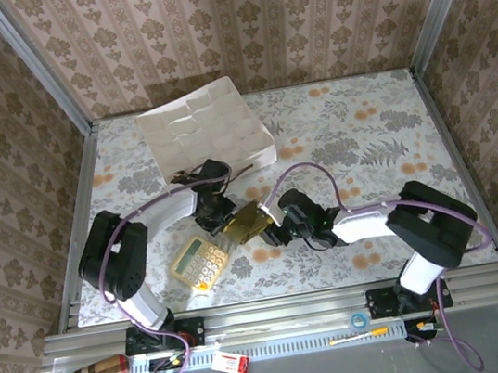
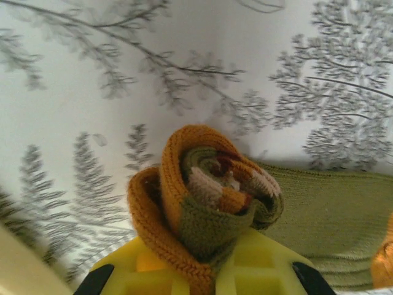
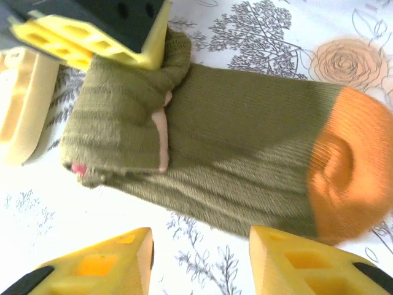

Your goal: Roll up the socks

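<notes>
Currently mid-roll. Left fingers are clamped on the coiled end of the olive green knit sock with orange toe and striped cuff. The orange cuff edge wraps the outside of the coil and drops down between the pads. The coil's core shows tan, cream and brown bands. Can't tell if that's the second, brown-and-tan sock rolled inside or just cuff stripes.

Right fingers are spread apart, holding nothing, just short of the sock's flat part. The unrolled leg and toe lie on the floral-print worktop right beyond the tips, toe toward the right-hand fingertip. Past that flat stretch, the left arm's yellow finger sits on the bunched end, and a thin tan strip peeks out of the fold there.

Judgement: only a turn or two is in and most of the length is unrolled. Next, left needs to turn the coil on toward the toe while right pins or tensions the flat part, so the roll neither skids nor loosens.

Hard to see: where the left pads meet the sock is cut off at the frame bottom, and the toe is blurred. From overhead, both arms cover most of the sock. Cream-yellow plastic calculator lies just beside the left fingers, a possible snag. White dimpled tray is well beyond both.
</notes>
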